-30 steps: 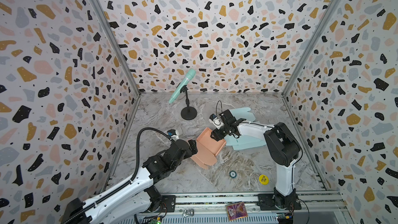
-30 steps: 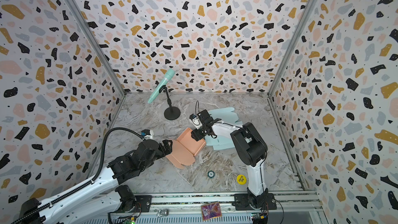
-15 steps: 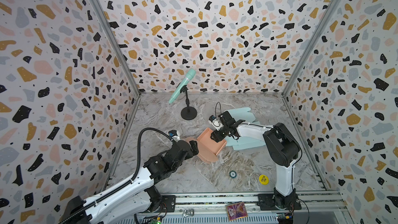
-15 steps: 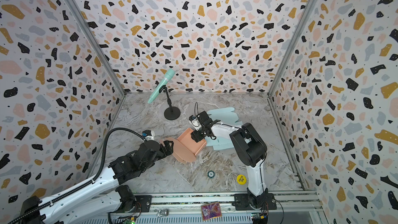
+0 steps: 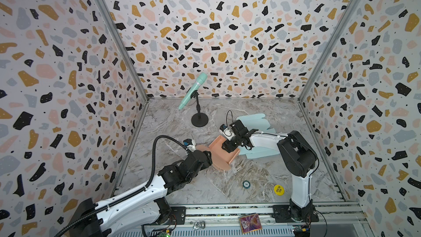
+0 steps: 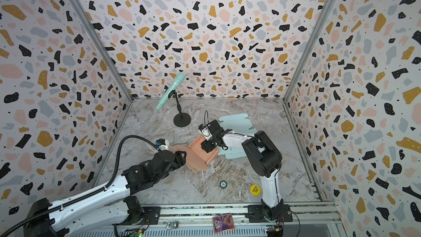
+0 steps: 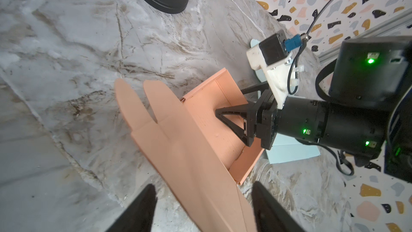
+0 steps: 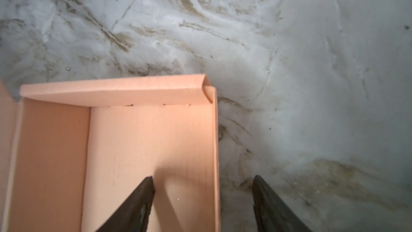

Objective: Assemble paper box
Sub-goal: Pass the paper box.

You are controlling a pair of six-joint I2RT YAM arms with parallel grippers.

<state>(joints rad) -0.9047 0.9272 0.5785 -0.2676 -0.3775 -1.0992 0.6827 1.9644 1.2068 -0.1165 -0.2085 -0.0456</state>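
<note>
Left wrist view: left gripper [image 7: 201, 206] open astride lid flap [image 7: 189, 152], nothing pinched. Right gripper [image 8: 201, 197] open, straddling box wall [image 8: 215, 152]. Brace wall, fold flap slowly.

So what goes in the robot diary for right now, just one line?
step: folding box | left fingers: open around lid flap | right fingers: open astride box wall | lid: not yet shut

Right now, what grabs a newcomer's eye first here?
The half-folded peach paper box at mid-table, with the right gripper straddling its side wall and the left gripper open around its lid flap. Behind it stands a mint-green microphone on a black stand, and a flat pale-blue cardboard blank lies under the right arm.
</note>
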